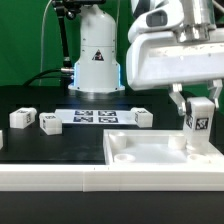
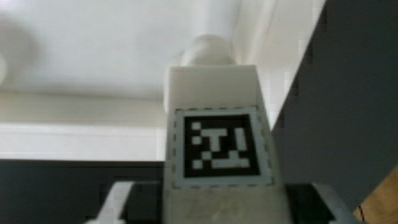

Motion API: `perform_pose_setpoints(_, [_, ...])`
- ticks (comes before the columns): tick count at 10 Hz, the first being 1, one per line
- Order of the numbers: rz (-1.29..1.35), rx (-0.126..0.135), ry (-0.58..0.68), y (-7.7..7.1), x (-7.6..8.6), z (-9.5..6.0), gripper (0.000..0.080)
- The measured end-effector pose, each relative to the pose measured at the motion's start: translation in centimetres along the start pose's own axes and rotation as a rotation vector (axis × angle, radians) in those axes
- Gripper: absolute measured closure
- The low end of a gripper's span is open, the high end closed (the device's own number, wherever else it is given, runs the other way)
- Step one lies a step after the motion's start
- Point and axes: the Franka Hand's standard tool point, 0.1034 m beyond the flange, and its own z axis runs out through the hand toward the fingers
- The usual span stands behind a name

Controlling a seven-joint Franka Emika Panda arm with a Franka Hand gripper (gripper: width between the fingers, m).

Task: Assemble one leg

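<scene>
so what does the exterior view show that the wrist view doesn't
Only the exterior view shows the three spare legs on the dark table, the marker board between them and the arm's base behind.

Only the wrist view shows the tag on the held leg close up, with the peg at the leg's end.

Both show that leg gripped in the tool by the white panel. Neither shows whether they touch.
</scene>
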Motion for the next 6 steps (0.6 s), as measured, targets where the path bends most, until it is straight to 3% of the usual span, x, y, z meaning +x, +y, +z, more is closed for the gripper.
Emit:
perform_pose_setpoints(4, [0.002, 0.000, 0.022, 0.07, 0.62, 0.32, 0.0507])
perform_pose_setpoints(6, [-0.002, 0.001, 0.022, -0.26, 0.84, -0.53, 0.0507])
